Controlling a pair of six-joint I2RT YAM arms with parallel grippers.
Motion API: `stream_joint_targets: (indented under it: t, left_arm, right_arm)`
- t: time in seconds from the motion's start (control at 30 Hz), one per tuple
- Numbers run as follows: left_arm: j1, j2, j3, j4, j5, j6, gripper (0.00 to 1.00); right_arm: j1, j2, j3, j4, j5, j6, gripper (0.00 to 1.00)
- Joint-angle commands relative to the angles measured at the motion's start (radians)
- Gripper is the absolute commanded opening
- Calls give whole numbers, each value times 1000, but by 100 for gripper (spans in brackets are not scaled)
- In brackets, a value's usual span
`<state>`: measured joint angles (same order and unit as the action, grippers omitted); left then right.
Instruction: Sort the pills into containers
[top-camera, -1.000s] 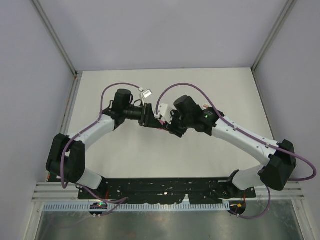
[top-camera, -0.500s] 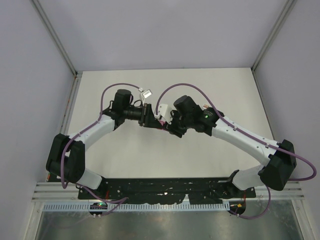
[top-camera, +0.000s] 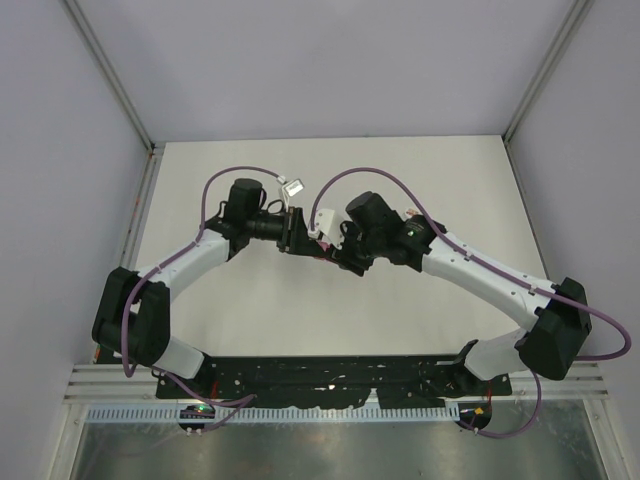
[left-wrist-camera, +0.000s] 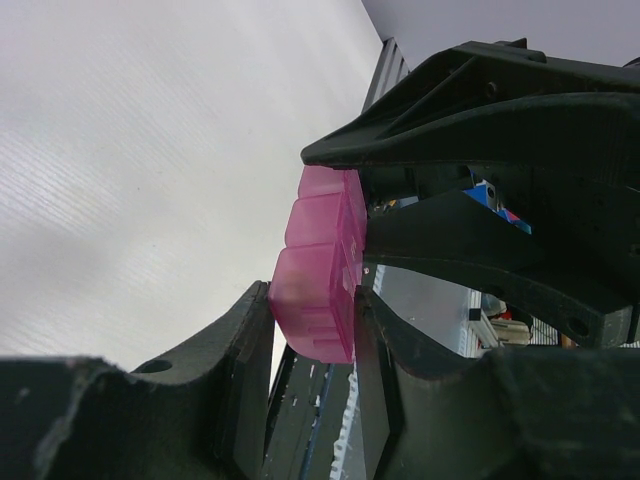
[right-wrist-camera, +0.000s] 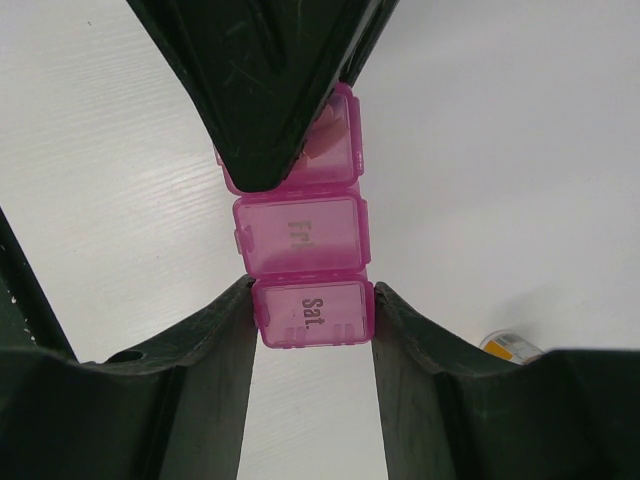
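The pink pill box (right-wrist-camera: 300, 235) is a strip of three joined compartments, held in the air between both grippers. My right gripper (right-wrist-camera: 312, 305) is shut on its "Sat." end. The "Fri" compartment is free in the middle. My left gripper (left-wrist-camera: 312, 305) is shut on the opposite end of the box (left-wrist-camera: 322, 235), and its black fingers (right-wrist-camera: 260, 90) cover most of that compartment in the right wrist view. Something orange shows dimly inside that far compartment. In the top view the left gripper (top-camera: 298, 238) and right gripper (top-camera: 330, 252) meet at the table's middle and hide the box almost entirely.
A small white bottle with an orange label (right-wrist-camera: 511, 347) lies on the white table (top-camera: 420, 170), just past my right finger in the right wrist view. Grey walls enclose the table on three sides. The black base rail (top-camera: 330, 375) runs along the near edge.
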<state>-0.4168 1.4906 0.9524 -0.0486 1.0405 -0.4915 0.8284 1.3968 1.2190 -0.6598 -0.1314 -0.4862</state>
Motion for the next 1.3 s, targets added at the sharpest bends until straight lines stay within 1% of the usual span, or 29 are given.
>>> stream_joint_targets:
  t: [0.0, 0.23, 0.3, 0.33, 0.53, 0.6, 0.67, 0.73, 0.83, 1.0, 1.17, 1.27]
  left_arm:
    - [-4, -7, -7, 20, 24, 19, 34]
    - [-4, -1, -7, 21, 24, 18, 29]
    - [-4, 0, -9, 21, 26, 16, 29]
    - [-4, 2, -7, 21, 24, 18, 31]
    - [-4, 2, -7, 21, 23, 16, 56]
    - [-4, 0, -9, 21, 20, 14, 62]
    - [-4, 0, -9, 21, 21, 14, 66]
    - [-4, 0, -10, 21, 21, 16, 67]
    - [-4, -1, -11, 21, 20, 18, 66]
    - [-8, 3, -10, 23, 23, 18, 54]
    - [-16, 16, -4, 33, 29, 8, 47]
    - [-17, 20, -4, 41, 35, -2, 41]
  right_arm:
    - [3, -7, 45, 45, 3, 15, 11]
    - [3, -7, 50, 45, 4, 14, 12]
    - [5, -9, 51, 45, 4, 15, 11]
    - [3, -7, 50, 45, 3, 14, 12]
    - [5, -9, 60, 39, 1, 15, 12]
    - [3, -9, 63, 38, 0, 20, 11]
    - [3, -9, 65, 40, -4, 18, 12]
    - [3, -9, 65, 38, -4, 20, 12]
    - [3, -9, 65, 38, -2, 20, 11]
    - [3, -5, 71, 38, -2, 21, 11]
    - [3, -2, 80, 32, -8, 26, 11]
    - [3, 1, 80, 32, -13, 26, 11]
